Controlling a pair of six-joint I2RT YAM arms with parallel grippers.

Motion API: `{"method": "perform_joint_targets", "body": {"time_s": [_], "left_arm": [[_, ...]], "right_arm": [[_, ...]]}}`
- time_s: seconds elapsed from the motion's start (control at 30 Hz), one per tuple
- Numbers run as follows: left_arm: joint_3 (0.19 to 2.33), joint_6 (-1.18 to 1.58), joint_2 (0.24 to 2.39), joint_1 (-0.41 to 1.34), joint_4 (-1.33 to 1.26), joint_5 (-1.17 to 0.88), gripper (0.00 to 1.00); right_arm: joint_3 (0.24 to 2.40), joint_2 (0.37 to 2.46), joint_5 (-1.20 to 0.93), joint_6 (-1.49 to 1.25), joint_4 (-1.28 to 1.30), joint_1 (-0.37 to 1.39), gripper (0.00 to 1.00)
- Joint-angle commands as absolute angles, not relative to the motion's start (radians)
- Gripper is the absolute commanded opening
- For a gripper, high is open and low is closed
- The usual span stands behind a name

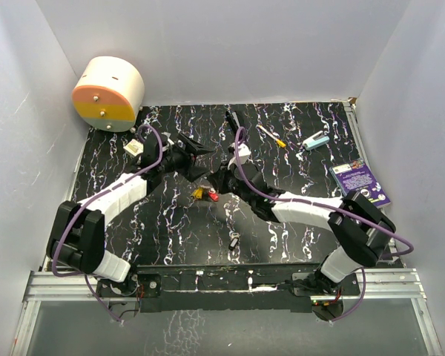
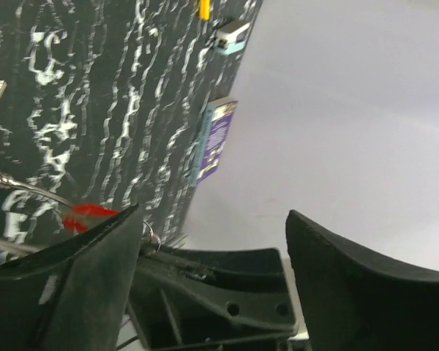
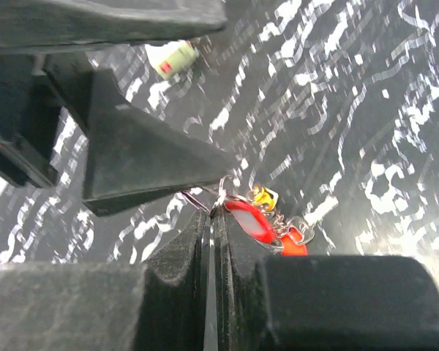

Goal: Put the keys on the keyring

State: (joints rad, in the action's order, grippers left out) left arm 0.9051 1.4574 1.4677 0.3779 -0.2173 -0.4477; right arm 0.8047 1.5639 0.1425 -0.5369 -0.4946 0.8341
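The right gripper (image 3: pixel 212 219) is clamped on the keyring (image 3: pixel 221 189). The red and yellow keys (image 3: pixel 250 221) hang just beyond its tips. The left gripper (image 2: pixel 212 241) stands wide, one fingertip beside the ring wire. A loose black key (image 1: pixel 234 241) lies flat on the table (image 1: pixel 170 237), behind the right gripper toward the arm bases, nearer the right arm and well apart from other items.

Left gripper (image 1: pixel 202 159), right gripper (image 1: pixel 218 182) crowd keys (image 1: pixel 205 195) (tightly); nearer mat (image 1: pixel 170 237) open.

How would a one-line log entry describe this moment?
left gripper: open, empty | right gripper: shut on keyring | red key, yellow key: at ring | black key: on table
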Motion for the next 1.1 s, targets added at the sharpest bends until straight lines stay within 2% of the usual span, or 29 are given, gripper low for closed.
{"method": "perform_joint_targets", "body": {"time_s": [0.0, 0.2, 0.37, 0.4, 0.43, 0.47, 0.53, 0.57, 0.67, 0.77, 0.83, 1.07], "left_arm": [[0.861, 1.219, 1.456, 0.363, -0.213, -0.505, 0.8], [0.992, 0.855, 1.469, 0.301, -0.039, -0.436, 0.85], [1.078, 0.565, 1.465, 0.246, 0.035, -0.29, 0.88], [1.077, 0.535, 1.46, 0.234, 0.028, -0.284, 0.88], [1.078, 0.509, 1.457, 0.226, 0.026, -0.271, 0.89], [1.08, 0.495, 1.452, 0.219, 0.031, -0.257, 0.89], [1.071, 0.486, 1.433, 0.203, 0.026, -0.256, 0.9], [1.067, 0.482, 1.428, 0.197, 0.027, -0.251, 0.9], [1.063, 0.464, 1.412, 0.188, 0.032, -0.24, 0.9], [1.066, 0.437, 1.407, 0.179, 0.042, -0.226, 0.92], [1.066, 0.42, 1.4, 0.173, 0.042, -0.213, 0.97], [1.065, 0.393, 1.376, 0.144, 0.022, -0.168, 0.97]], "right_arm": [[0.851, 1.49, 0.125, -0.535, -0.287, 0.822, 0.08], [0.845, 1.469, 0.015, -0.563, -0.112, 0.663, 0.08], [0.895, 1.508, -0.001, -0.485, 0.006, 0.557, 0.08], [0.904, 1.518, 0.009, -0.47, 0.019, 0.55, 0.16], [0.91, 1.526, 0.022, -0.457, 0.028, 0.545, 0.31], [0.915, 1.532, 0.028, -0.445, 0.034, 0.544, 0.42], [0.914, 1.528, 0.034, -0.43, 0.041, 0.543, 0.59], [0.907, 1.516, 0.045, -0.427, 0.041, 0.543, 0.66], [0.874, 1.454, 0.139, -0.421, 0.038, 0.54, 0.77], [0.847, 1.36, 0.257, -0.406, 0.043, 0.537, 0.95], [0.824, 1.29, 0.341, -0.403, 0.03, 0.537, 0.98], [0.846, 1.174, 0.559, -0.452, 0.114, 0.537, 0.98]]}}
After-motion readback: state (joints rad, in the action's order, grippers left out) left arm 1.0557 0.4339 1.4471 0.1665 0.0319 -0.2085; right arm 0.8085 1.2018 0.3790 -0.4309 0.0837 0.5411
